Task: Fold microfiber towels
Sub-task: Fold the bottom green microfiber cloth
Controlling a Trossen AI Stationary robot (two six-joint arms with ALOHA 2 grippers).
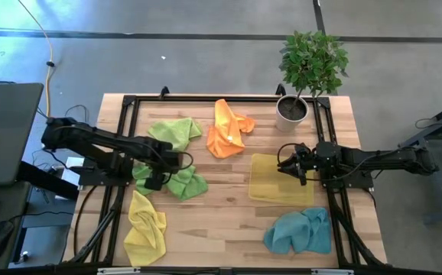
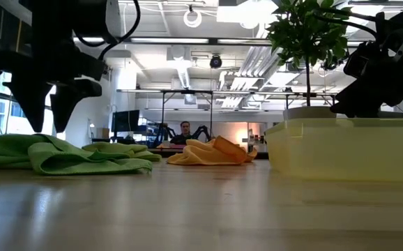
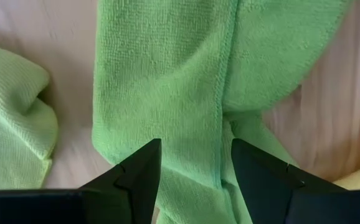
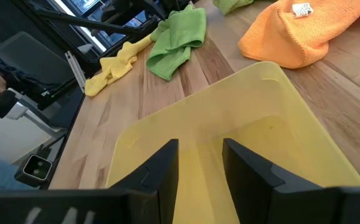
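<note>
Left gripper (image 1: pixel 157 182) hovering with fingers partly open over a crumpled lime green towel (image 1: pixel 177 182) at table's left-centre, nothing held. Right gripper (image 1: pixel 291 169) partly open just above right edge of shallow yellow plastic tray, gripping nothing. White plant pot (image 1: pixel 291 111) at far right, holding a leafy plant (image 1: pixel 313 61). Second lime green towel (image 1: pixel 175 132) bunched farther back; orange towel (image 1: pixel 229 128) heaped at far centre; yellow towel (image 1: pixel 145 228) rumpled near left; teal towel (image 1: pixel 300 231) rumpled near right. Pale wooden table (image 1: pixel 221 221); grey floor around, open workshop with a seated person (image 2: pixel 185 130) beyond.
</note>
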